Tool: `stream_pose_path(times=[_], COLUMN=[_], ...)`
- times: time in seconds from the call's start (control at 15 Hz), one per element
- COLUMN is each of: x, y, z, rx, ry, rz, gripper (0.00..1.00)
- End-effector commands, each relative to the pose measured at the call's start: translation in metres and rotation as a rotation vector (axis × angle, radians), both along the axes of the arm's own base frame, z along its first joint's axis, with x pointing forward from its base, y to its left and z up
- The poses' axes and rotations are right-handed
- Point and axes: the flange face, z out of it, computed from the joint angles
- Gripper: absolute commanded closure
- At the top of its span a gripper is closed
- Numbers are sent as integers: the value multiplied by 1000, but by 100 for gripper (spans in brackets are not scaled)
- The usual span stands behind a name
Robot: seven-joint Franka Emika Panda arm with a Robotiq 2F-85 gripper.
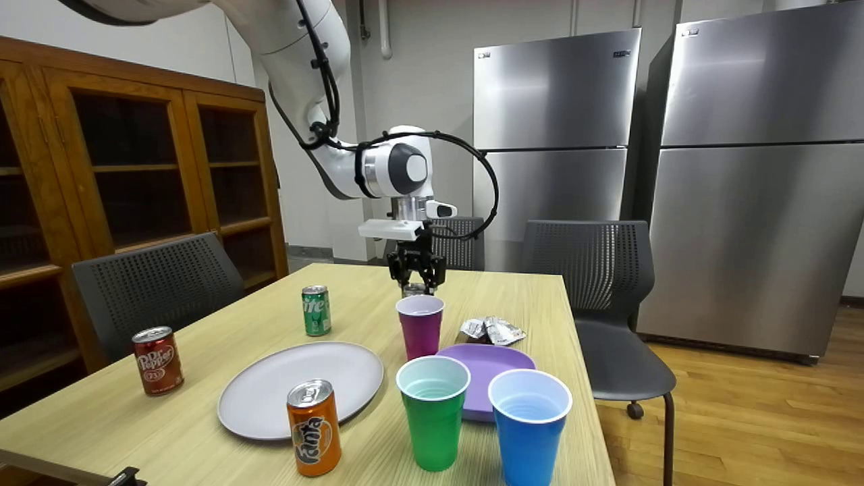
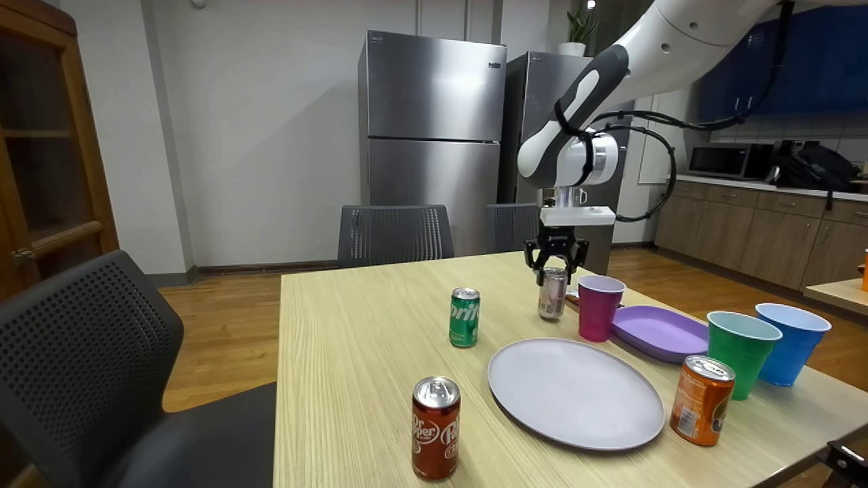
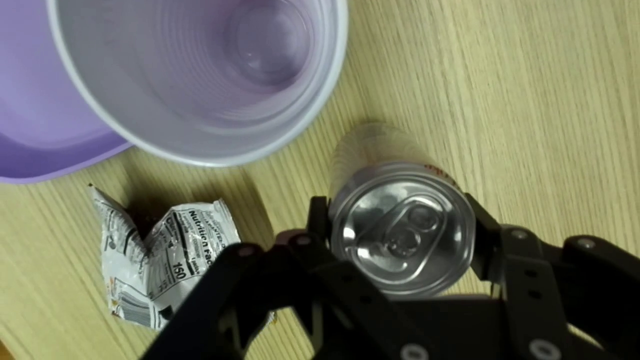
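Note:
My gripper [image 2: 554, 276] points down with one finger on each side of a silver can [image 2: 552, 302]. In the wrist view the fingers [image 3: 400, 225] press against opposite sides of the can, just under its lid [image 3: 402, 245]. The can is nearly upright; I cannot tell whether its base is on or just above the table. A magenta cup [image 2: 601, 308] with a pale inside stands beside the can and hides most of it in an exterior view [image 1: 422, 331]. A crumpled snack wrapper [image 3: 175, 250] lies close by, and a purple plate [image 3: 60, 145] is beyond the cup.
On the wooden table [image 2: 339, 379] stand a green Sprite can [image 2: 464, 318], a Dr Pepper can [image 2: 435, 434], an orange Fanta can [image 2: 702, 403], a green cup [image 1: 434, 418] and a blue cup [image 1: 530, 432]. A grey plate [image 2: 576, 393] lies mid-table. Dark chairs [image 1: 587, 270] surround it.

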Motion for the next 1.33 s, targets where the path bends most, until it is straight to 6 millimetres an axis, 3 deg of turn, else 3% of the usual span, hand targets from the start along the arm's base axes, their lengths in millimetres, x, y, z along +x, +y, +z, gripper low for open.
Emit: stream_pose_path(times=[0.0, 0.53, 1.27], x=[-2, 0, -25], y=[2, -16, -82], z=[28, 58, 69], rx=[-5, -15, -53], ry=[-34, -88, -104], rz=[-26, -92, -214], gripper=[62, 62, 62])
